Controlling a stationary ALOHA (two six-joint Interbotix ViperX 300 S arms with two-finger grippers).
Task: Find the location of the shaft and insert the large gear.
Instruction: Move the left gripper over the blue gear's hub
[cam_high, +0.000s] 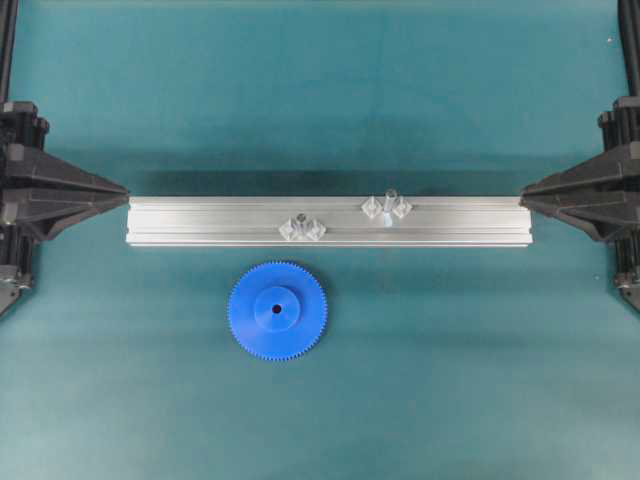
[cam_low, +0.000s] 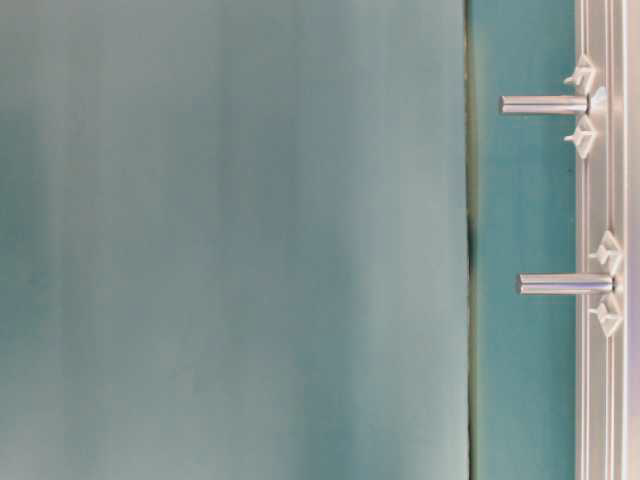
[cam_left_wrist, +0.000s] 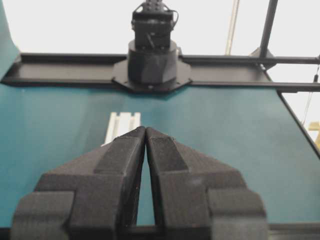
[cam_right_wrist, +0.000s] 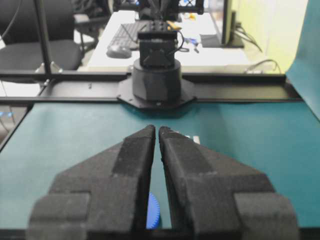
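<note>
Right now the left gripper (cam_high: 126, 190) sits at the left edge of the bench (cam_high: 450, 380), jaws nearly closed on nothing, tip just beside the left end of the aluminium rail (cam_high: 200, 222). Over at the right edge, the right gripper (cam_high: 523, 190) mirrors it, jaws slightly apart and empty, just off the rail's right end. On the rail stands the shaft (cam_high: 389, 200), right of the middle, a clear diamond bracket on each side. A second pin (cam_high: 300, 224) stands left of it. Flat on the bench lies the large gear (cam_high: 277, 310), near the rail's front side, below the second pin, well apart from both grippers
</note>
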